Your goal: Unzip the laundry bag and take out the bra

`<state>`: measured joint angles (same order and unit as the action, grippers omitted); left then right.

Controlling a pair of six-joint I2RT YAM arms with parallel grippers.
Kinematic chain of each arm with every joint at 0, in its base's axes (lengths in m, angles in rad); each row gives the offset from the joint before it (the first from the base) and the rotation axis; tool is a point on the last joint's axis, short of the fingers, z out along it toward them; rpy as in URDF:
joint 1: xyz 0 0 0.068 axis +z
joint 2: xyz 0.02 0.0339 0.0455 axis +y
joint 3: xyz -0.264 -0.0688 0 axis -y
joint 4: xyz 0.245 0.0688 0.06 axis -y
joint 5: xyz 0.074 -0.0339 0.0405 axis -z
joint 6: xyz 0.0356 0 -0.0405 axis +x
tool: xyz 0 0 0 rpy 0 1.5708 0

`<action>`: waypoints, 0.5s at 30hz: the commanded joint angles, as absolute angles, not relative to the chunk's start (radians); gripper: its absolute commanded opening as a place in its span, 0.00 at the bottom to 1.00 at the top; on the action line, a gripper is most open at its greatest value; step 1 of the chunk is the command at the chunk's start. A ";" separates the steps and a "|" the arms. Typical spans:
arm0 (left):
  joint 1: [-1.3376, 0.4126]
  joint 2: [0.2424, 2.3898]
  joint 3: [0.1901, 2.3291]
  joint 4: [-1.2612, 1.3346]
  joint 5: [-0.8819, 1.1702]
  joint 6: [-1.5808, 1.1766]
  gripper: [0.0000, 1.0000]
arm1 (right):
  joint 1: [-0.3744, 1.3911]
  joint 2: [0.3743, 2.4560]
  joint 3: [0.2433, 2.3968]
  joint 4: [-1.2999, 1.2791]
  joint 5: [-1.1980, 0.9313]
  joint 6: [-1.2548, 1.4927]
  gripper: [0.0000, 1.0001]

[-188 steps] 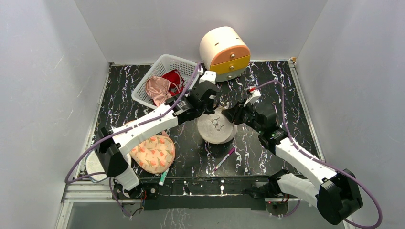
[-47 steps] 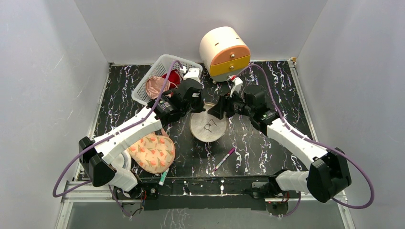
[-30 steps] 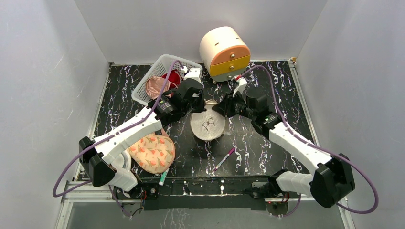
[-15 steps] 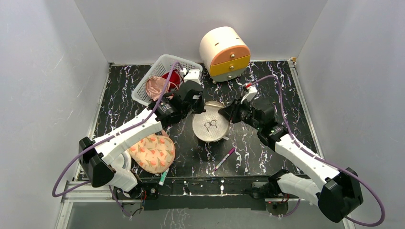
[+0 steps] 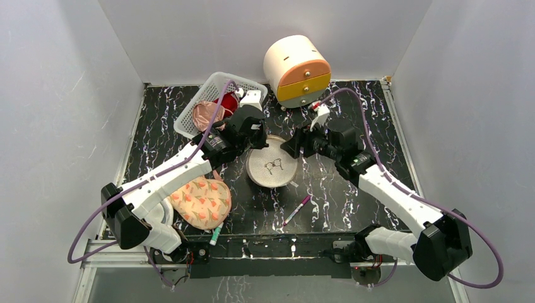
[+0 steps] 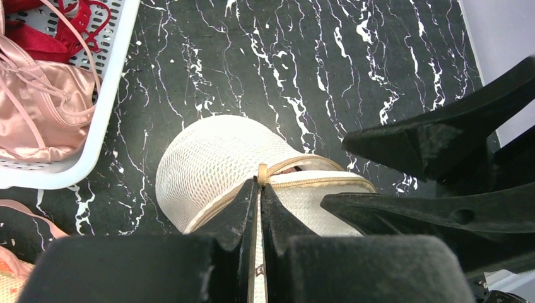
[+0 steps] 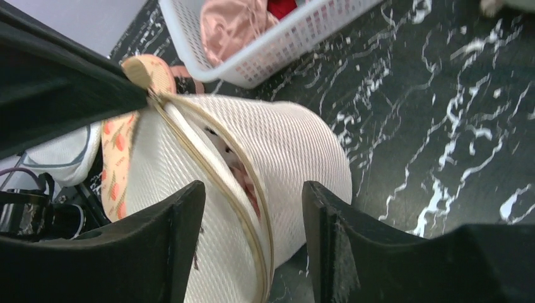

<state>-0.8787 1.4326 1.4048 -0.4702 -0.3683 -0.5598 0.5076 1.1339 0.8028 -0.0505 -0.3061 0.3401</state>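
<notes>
The laundry bag [image 5: 272, 167] hangs from my left gripper above mid-table, a round beige-white mesh drum with its bra outline facing the front. Its zip is partly open. My left gripper [image 5: 255, 140] is at the bag's far left rim, shut on the tan zip pull [image 6: 261, 174]. In the left wrist view the gripper [image 6: 258, 186] sits over the bag [image 6: 208, 158]. My right gripper [image 5: 292, 147] is open at the bag's far right rim. In the right wrist view it [image 7: 252, 192] straddles the open zip gap of the bag [image 7: 296, 151], where a pink-red bit of the bra [image 7: 243, 175] shows inside.
A white lattice basket [image 5: 189, 123] with pink and red garments stands at the back left. A round cream drawer unit [image 5: 296, 63] stands at the back. A peach floral padded piece [image 5: 202, 202], a purple pen [image 5: 296, 210] and a green marker [image 5: 215, 235] lie near the front.
The bag has moved a little left and still hangs from my left gripper, its outlined face to the front. My right gripper has moved up and left to the bag's far right rim. My left gripper still holds the zip pull.
</notes>
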 commanded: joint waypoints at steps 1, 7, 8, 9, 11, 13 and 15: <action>-0.874 1.418 1.434 -0.449 -0.350 -0.547 0.00 | 0.505 1.158 0.936 -0.044 -0.353 0.261 0.56; -0.874 1.430 1.443 -0.455 -0.345 -0.546 0.00 | 0.520 1.214 0.979 -0.026 -0.465 0.252 0.37; -0.874 1.432 1.443 -0.455 -0.344 -0.546 0.00 | 0.524 1.212 0.969 -0.008 -0.471 0.259 0.36; -0.874 1.435 1.444 -0.456 -0.344 -0.546 0.00 | 0.528 1.210 0.963 0.006 -0.474 0.264 0.34; -0.874 1.438 1.445 -0.456 -0.342 -0.546 0.00 | 0.532 1.207 0.958 0.021 -0.473 0.269 0.32; -0.874 1.440 1.444 -0.457 -0.339 -0.546 0.00 | 0.536 1.208 0.964 0.021 -0.471 0.271 0.30; -0.874 1.440 1.439 -0.456 -0.340 -0.546 0.00 | 0.542 1.209 0.965 0.018 -0.467 0.271 0.29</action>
<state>-0.8787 1.4448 1.4063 -0.4706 -0.3489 -0.5568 0.5293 1.2182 0.9463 -0.0475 -0.4488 0.2741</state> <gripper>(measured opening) 0.010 0.302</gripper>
